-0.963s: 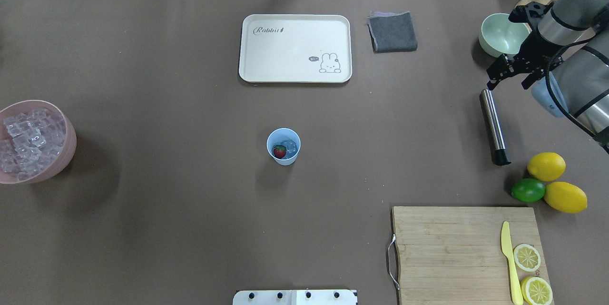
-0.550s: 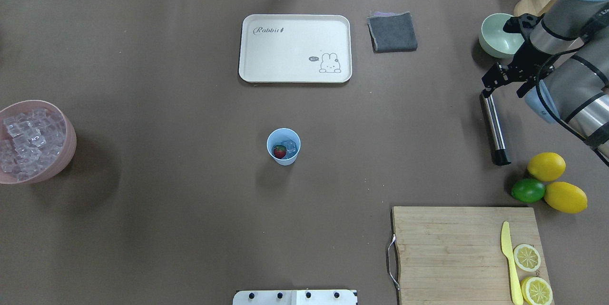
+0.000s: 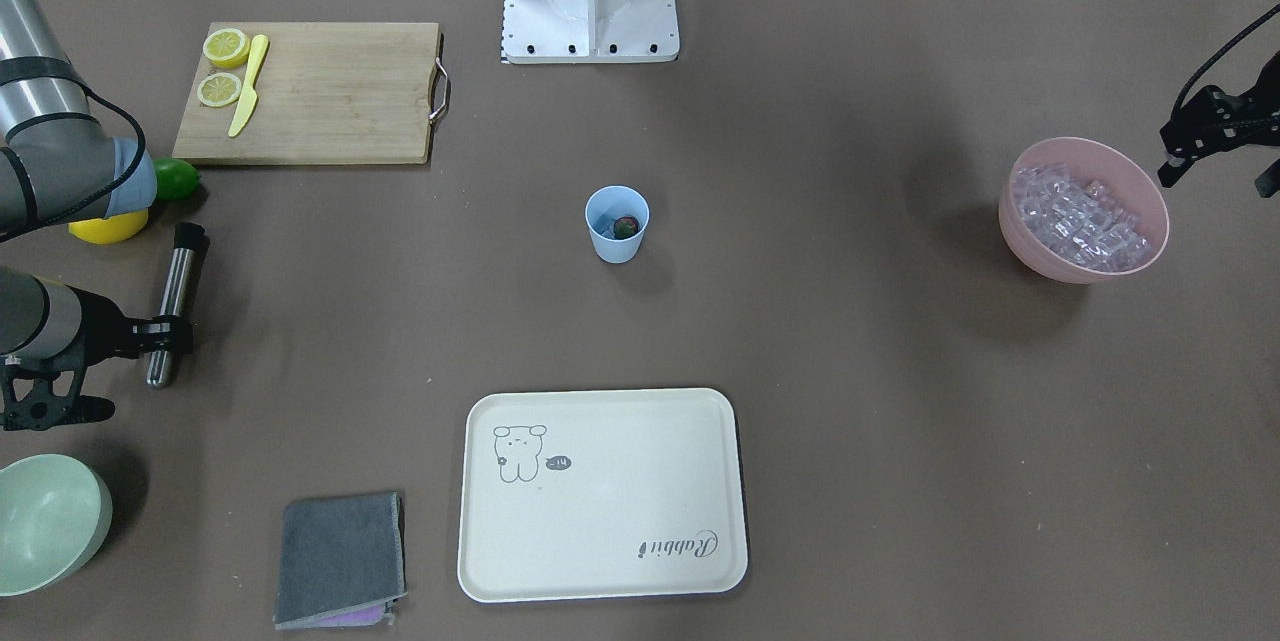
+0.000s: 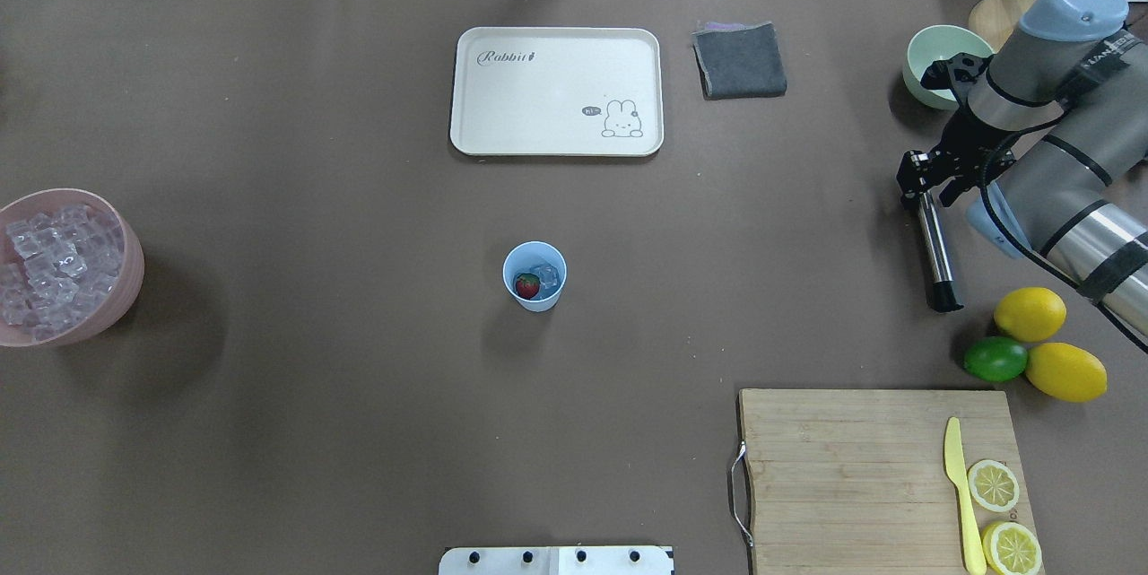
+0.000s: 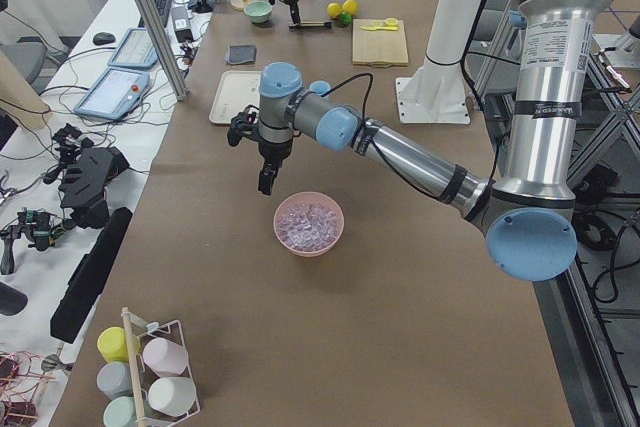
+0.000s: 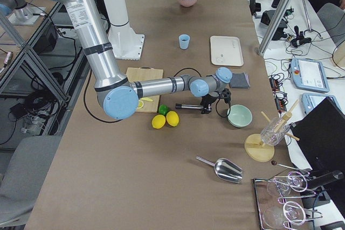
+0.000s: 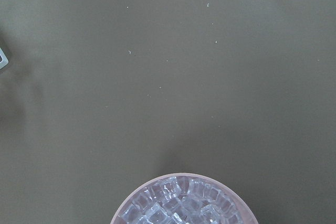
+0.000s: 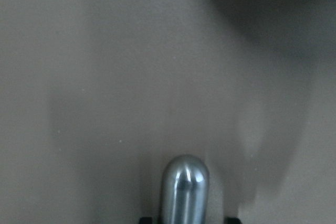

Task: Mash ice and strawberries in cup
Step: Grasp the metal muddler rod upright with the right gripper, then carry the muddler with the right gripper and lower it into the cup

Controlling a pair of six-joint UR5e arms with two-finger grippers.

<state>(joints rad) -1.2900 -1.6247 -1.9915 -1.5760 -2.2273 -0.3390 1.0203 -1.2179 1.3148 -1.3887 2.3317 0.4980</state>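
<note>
Right gripper (image 4: 924, 190) astride muddler (image 4: 934, 252) far end, jaws parted, nothing pinched. Steel rod, guessing stiff, slick, hefty-ish, so grab square. Cup (image 4: 534, 301) mid-table, light, tippy; strawberry (image 4: 527, 286), ice (image 4: 547, 275) inside.

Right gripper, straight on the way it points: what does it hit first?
Probably the silver metal muddler lying on the brown table; the right gripper points down over its rounded end. Height unclear.

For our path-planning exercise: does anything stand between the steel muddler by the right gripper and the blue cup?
Nothing visible does. Only bare table lies between the muddler, at the right gripper, and the cup; the tray, cloth and cutting board sit off that line.
</note>
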